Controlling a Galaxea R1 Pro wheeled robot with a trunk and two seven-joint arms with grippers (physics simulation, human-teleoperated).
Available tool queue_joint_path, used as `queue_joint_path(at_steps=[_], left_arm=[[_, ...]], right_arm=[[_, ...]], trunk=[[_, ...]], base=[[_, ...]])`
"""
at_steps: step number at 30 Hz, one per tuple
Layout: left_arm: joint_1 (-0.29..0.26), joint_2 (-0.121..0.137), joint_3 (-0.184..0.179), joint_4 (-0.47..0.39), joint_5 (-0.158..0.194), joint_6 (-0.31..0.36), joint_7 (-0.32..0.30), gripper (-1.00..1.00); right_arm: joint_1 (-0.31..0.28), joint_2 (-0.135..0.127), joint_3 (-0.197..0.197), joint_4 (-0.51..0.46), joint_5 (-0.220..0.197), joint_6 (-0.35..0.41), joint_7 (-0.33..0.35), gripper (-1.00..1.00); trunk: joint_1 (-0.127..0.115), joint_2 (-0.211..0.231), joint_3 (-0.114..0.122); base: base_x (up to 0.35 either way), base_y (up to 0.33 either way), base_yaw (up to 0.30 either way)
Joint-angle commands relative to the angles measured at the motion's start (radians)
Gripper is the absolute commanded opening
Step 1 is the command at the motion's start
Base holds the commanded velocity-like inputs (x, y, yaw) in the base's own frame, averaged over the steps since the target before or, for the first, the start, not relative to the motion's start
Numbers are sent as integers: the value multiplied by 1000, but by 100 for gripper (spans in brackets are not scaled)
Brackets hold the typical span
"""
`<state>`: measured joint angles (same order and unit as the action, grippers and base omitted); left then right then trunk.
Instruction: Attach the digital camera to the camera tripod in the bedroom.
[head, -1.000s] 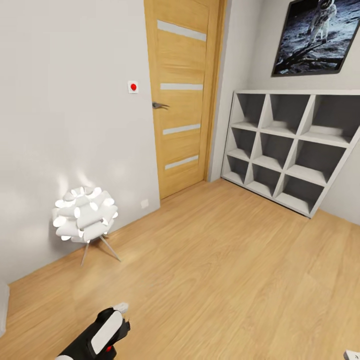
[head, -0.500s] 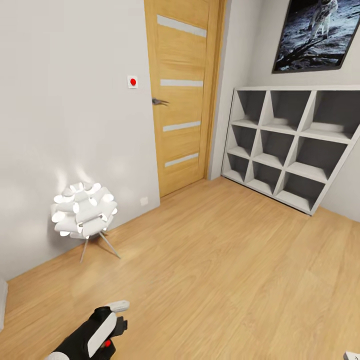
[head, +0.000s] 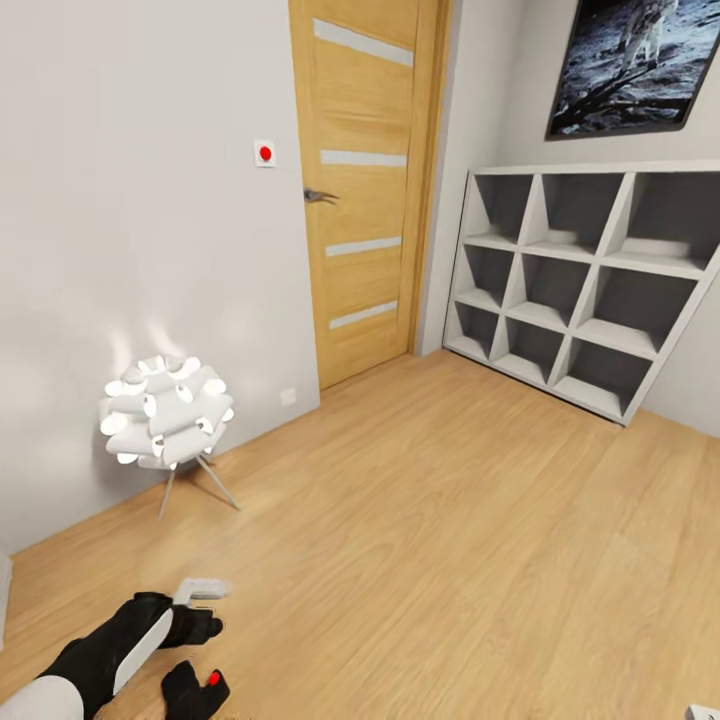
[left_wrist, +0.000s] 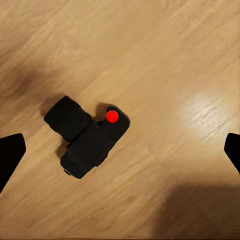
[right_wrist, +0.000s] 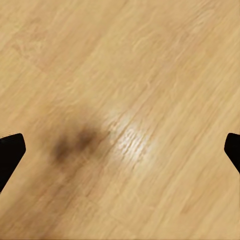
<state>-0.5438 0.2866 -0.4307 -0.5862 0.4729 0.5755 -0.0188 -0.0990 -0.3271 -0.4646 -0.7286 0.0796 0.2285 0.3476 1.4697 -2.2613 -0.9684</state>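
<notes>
The digital camera (left_wrist: 90, 137), small and black with a red button (left_wrist: 112, 116) on top, lies on the light wood floor. In the left wrist view it sits between the two dark fingertips (left_wrist: 10, 157), apart from both. My left gripper (head: 195, 612) hangs open just above it, at the lower left of the head view, where the camera (head: 195, 690) shows beside the black forearm. My right gripper (right_wrist: 120, 150) is open over bare floor, holding nothing. The camera tripod is out of view.
A white cluster lamp (head: 165, 412) on thin legs stands by the left wall. Beyond it are a closed wooden door (head: 365, 190) and a grey cube shelf (head: 580, 285) against the far right wall. A wide stretch of plank floor (head: 450, 530) lies between them.
My left arm has swung left, and the camera under it now shows more fully. The head view has shifted a little.
</notes>
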Motion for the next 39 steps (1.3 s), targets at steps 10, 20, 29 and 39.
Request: queue_joint_path(at_steps=[10, 20, 29, 39], left_arm=[[-4, 53, -7, 82, -32, -37, -90, 100], [-1, 78, -14, 154, -38, -104, -129, 100], [7, 106, -17, 172, -85, -196, -200, 100], [9, 108, -15, 251, -116, -315, -256, 100]], right_arm=[[6, 13, -5, -3, 10, 5, 8, 100], [7, 17, -5, -3, 10, 5, 8, 100], [8, 19, -4, -3, 11, 4, 8, 100], [8, 22, -3, -3, 24, 3, 8, 100]], trunk=[[38, -71, -32], [77, -141, -64], [111, -204, -92], [133, -240, -127]], base=[[0, 0, 0], [0, 0, 0], [0, 0, 0], [0, 0, 0]])
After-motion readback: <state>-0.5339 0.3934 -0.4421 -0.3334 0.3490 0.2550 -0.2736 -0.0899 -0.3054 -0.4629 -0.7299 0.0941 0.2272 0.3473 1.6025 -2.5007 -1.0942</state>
